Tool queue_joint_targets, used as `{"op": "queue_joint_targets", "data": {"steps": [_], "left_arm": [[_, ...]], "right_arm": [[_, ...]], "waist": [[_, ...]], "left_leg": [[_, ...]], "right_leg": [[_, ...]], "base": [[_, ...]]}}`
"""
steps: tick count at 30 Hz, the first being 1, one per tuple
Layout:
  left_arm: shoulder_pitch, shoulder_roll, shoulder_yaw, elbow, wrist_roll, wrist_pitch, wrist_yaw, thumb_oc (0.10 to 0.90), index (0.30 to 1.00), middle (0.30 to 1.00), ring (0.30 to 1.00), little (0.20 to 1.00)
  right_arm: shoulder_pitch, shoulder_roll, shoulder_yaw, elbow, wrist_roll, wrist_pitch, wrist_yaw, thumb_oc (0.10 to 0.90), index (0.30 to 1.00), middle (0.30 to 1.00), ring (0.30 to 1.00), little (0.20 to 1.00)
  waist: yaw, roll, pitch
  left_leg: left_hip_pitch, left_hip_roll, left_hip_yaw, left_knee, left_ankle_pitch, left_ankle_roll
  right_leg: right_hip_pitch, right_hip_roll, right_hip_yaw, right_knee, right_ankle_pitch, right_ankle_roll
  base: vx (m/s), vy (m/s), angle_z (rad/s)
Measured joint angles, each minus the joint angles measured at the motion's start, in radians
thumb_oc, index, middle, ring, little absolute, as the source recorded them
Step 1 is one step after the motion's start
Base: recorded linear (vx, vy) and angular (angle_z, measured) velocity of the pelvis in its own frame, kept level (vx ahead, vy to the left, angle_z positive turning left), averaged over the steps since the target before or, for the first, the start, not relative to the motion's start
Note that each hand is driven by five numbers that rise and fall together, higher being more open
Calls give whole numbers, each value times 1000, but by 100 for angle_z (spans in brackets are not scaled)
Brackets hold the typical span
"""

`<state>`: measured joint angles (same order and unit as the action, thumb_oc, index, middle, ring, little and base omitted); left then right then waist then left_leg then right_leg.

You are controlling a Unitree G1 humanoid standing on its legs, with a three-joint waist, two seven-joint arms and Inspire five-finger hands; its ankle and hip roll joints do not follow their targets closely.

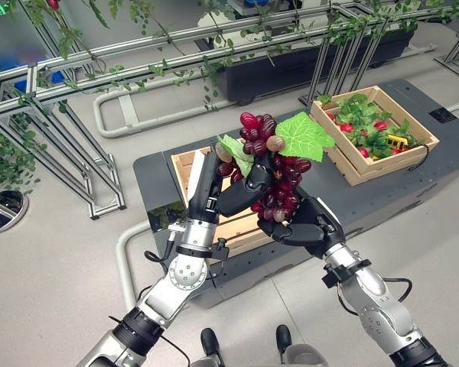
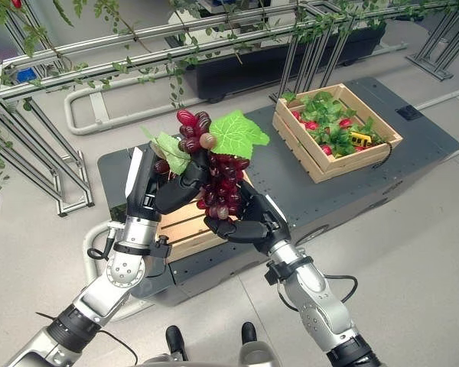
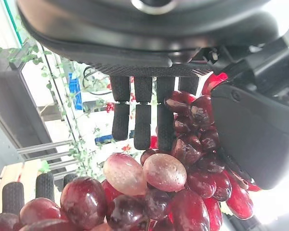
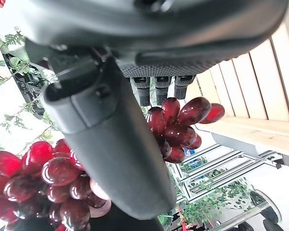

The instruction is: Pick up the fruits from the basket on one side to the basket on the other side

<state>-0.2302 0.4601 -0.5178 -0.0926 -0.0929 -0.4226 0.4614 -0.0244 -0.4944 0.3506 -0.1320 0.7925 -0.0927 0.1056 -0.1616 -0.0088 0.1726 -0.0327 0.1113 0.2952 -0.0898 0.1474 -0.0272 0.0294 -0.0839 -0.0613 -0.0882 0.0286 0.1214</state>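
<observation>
Above the near crate (image 1: 185, 164), head view: my left hand (image 1: 208, 187), with the right hand (image 1: 306, 224) still open beneath, clasps the dark-red grape bunch (image 1: 274, 180), green leaves on top. Left wrist: fingers (image 3: 142, 120) against glossy grapes. Right wrist: thumb (image 4: 111, 144) across the bunch.

I see the bunch of grapes (image 1: 274, 172) raised above the counter (image 1: 382, 202), dark red and glossy with a few paler berries near the top and broad green leaves at its crown; it hangs upright between the left robot hand (image 1: 233, 195), whose thumb and fingers close around its upper part, and the right robot hand (image 1: 306, 225), curled under its lower end; below it I see the near wooden basket (image 1: 185, 164), slatted and pale; the far wooden basket (image 1: 375, 134) sits well apart at the counter's other end, holding red fruits among green leaves.
</observation>
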Motion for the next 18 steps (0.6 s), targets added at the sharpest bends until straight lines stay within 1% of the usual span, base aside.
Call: {"op": "queue_joint_targets", "data": {"steps": [1, 2, 3, 4, 5, 12, 18], "left_arm": [[0, 0, -6, 0, 0, 0, -1, 400, 300, 300, 300, 300], [0, 0, -9, 0, 0, 0, -3, 400, 300, 300, 300, 300], [0, -1, -13, 0, 0, 0, -5, 400, 300, 300, 300, 300], [0, -1, -23, 0, 0, 0, -9, 400, 300, 300, 300, 300], [0, -1, -27, 1, 0, 0, -12, 400, 300, 300, 300, 300], [0, -6, -72, 34, 0, 0, -41, 400, 300, 300, 300, 300], [0, -8, -80, 35, 0, -2, -43, 400, 300, 300, 300, 300]], "right_arm": [[0, 0, 0, 0, 0, 0, 0, 800, 900, 900, 900, 900], [0, 0, 1, 0, 0, 0, 0, 773, 860, 860, 860, 860], [0, 0, 2, 0, 0, 0, 0, 773, 860, 860, 860, 860], [0, 0, 6, 0, 0, 0, 0, 576, 564, 564, 564, 564], [0, 0, 8, 0, 0, 0, 0, 400, 300, 300, 300, 300], [-3, 0, 13, 1, 1, 0, -1, 400, 300, 300, 300, 300], [-3, 8, 13, 9, 4, 1, -5, 400, 300, 300, 300, 300]], "waist": [[0, 0, 0], [0, 0, 0], [0, 0, 0], [0, 0, 0], [0, 0, 0], [1, 0, 0], [1, 1, -1]], "left_leg": [[0, 0, 0, 0, 0, 0], [0, 0, 0, 0, 0, 0], [0, 0, 0, 0, 0, 0], [0, 0, 0, 0, 0, 0], [0, 0, 0, 0, 0, 0], [0, 0, 0, 0, 0, 0], [0, 0, 0, 0, 0, 0]], "right_leg": [[0, 0, 0, 0, 0, 0], [0, 0, 0, 0, 0, 0], [0, 0, 0, 0, 0, 0], [0, 0, 0, 0, 0, 0], [0, 0, 0, 0, 0, 0], [0, 0, 0, 0, 0, 0], [0, 0, 0, 0, 0, 0]], "base": [[0, 0, 0], [0, 0, 0], [0, 0, 0], [0, 0, 0], [0, 0, 0], [0, 0, 0], [1, -7, 0]]}}
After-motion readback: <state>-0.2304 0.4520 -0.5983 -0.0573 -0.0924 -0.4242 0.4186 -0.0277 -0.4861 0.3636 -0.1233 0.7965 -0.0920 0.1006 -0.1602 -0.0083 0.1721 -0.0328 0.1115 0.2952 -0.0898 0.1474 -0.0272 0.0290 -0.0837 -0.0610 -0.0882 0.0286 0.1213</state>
